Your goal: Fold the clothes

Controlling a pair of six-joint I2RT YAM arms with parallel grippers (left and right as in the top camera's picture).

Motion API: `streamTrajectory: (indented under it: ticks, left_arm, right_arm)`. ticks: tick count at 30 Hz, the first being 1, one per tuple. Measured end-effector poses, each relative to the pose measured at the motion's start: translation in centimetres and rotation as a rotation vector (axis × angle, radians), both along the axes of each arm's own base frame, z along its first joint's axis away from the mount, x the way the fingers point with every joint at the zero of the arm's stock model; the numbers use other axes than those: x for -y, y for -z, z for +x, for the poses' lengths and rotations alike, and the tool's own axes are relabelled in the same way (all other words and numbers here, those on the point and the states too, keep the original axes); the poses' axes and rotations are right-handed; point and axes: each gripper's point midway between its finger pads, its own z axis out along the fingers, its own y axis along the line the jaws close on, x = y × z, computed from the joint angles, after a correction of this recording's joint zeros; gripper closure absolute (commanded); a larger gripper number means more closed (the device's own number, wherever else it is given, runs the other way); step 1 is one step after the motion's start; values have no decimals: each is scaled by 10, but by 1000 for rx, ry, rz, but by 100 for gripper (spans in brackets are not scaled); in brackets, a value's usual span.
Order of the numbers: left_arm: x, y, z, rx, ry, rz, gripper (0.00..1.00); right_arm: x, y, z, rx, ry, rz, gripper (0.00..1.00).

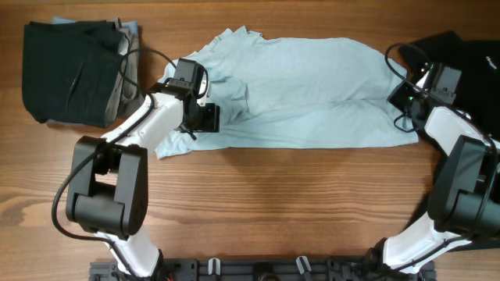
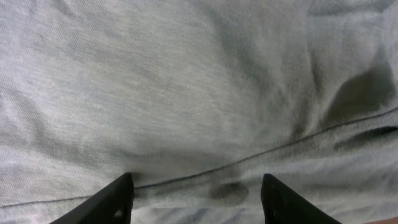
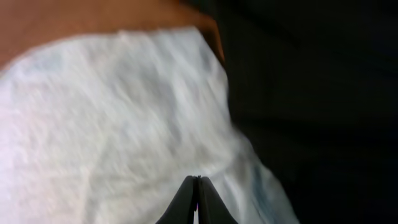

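Dark fingers [image 2: 115, 200] of the left gripper [image 2: 196, 200] fill the bottom of the left wrist view. They stand well apart and hold nothing, hovering just over the light-blue T-shirt [image 2: 186, 93], where a seam crosses between them. In the right wrist view the right gripper [image 3: 198, 186] is clenched, its two tips pressed together over the pale cloth [image 3: 112, 124] close to that cloth's edge. Whether a fold is caught between them cannot be told. Just beyond that edge lies the black T-shirt [image 3: 311, 93], and a strip of brown tabletop [image 3: 93, 18] shows past it.

From overhead, bare wood [image 1: 312, 195] runs along the near edge between the two arm bases. Farther in, the light-blue T-shirt [image 1: 312, 94] lies spread sideways across the middle of the tabletop, wrinkled, with its neck opening toward the left and far edge. The left gripper [image 1: 205, 117] sits over its left part by a sleeve, and the right gripper [image 1: 406, 97] is at its right end. The black T-shirt [image 1: 469, 55] lies at the far right corner, touching the pale one. A stack of folded dark clothes [image 1: 70, 74] rests at the far left corner.
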Motion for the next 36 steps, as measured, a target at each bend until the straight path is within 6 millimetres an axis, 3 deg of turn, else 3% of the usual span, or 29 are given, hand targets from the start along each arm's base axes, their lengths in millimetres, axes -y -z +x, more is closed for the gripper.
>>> streamTrajectory:
  ticks: [4, 7, 11, 17, 27, 36]
  left_arm:
    - [0, 0, 0, 0, 0, 0, 35]
    - [0, 0, 0, 0, 0, 0, 36]
    - [0, 0, 0, 0, 0, 0, 35]
    - [0, 0, 1, 4, 0, -1, 34]
    - [0, 0, 2, 7, 0, -2, 34]
    - [1, 0, 2, 7, 0, -3, 36]
  right_arm:
    - [3, -8, 9, 51, 17, -1, 96]
    - [2, -6, 7, 40, 24, 8, 76]
    - [-1, 9, -12, -56, 39, 45, 75]
    - [16, 22, -40, -154, 91, 74, 60]
    - [22, 20, -38, -138, 39, 37, 61]
    - [17, 24, -37, -138, 7, 54, 73]
